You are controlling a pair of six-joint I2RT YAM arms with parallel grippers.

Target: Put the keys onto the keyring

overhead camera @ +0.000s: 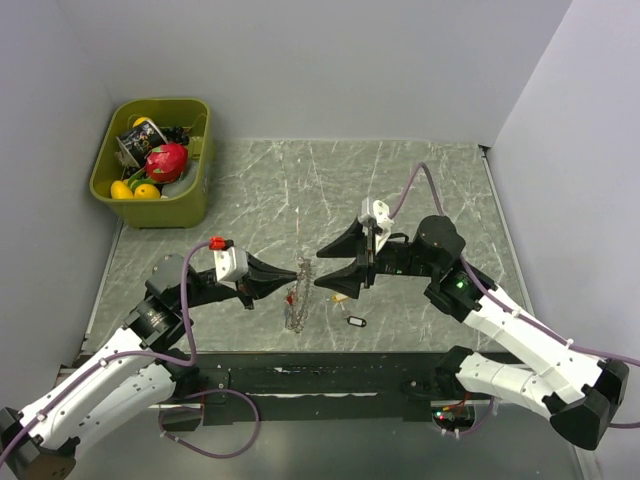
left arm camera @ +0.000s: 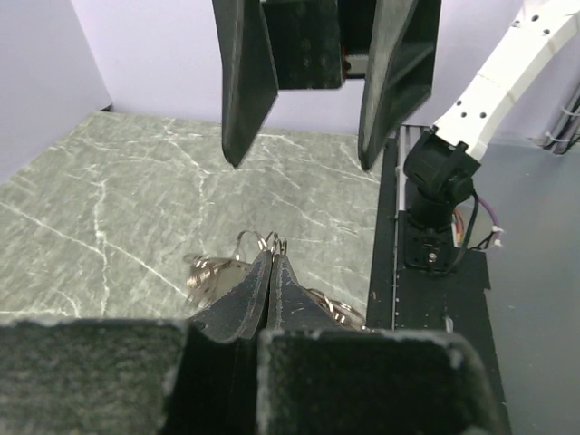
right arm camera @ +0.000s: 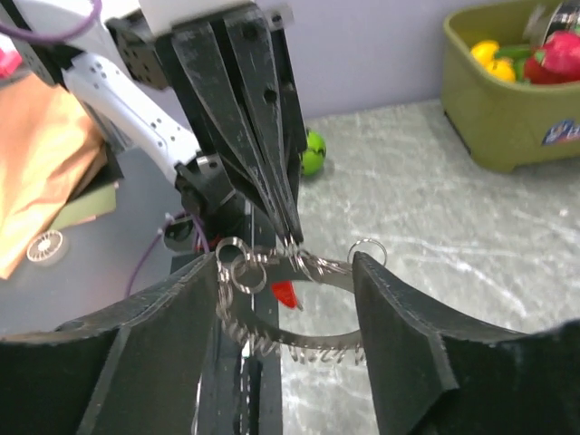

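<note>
1. The keyring [overhead camera: 298, 305], in the top view, hangs high above the marble table [overhead camera: 420, 190], near its front edge, between the two arms. The left gripper [overhead camera: 292, 283] is closed on the upper part of the keyring. The right gripper [overhead camera: 318, 268] faces it with its jaws spread and nothing between them. Two loose keys lie on the table below: a tan key [overhead camera: 341, 298] and a small dark and whitish key [overhead camera: 356, 322]. An olive bin [overhead camera: 195, 195] with toy fruit stands far away in the back left corner.

2. In the left wrist view, the left fingers [left arm camera: 258, 285] are pressed together on a thin wire loop. Some loops and grey keys of the keyring [left arm camera: 210, 270] spread out on both sides below the pinch. The two right fingers stand wide apart above.

3. In the right wrist view, the open right gripper [right arm camera: 285, 263] frames the ring, and its band [right arm camera: 317, 343] curves down between the jaws without touching them. A red key [right arm camera: 285, 294] shows behind the ring; it hangs on the ring.

4. We judge that the ring is light and stiff, but thin and slippery, and that the keys on it will swing and rattle. The loose keys are tiny, flat and hard, so they can slip or turn in the jaws. We would take each key by its head, so that the hole stays free, and hold the ring near its opening.
</note>
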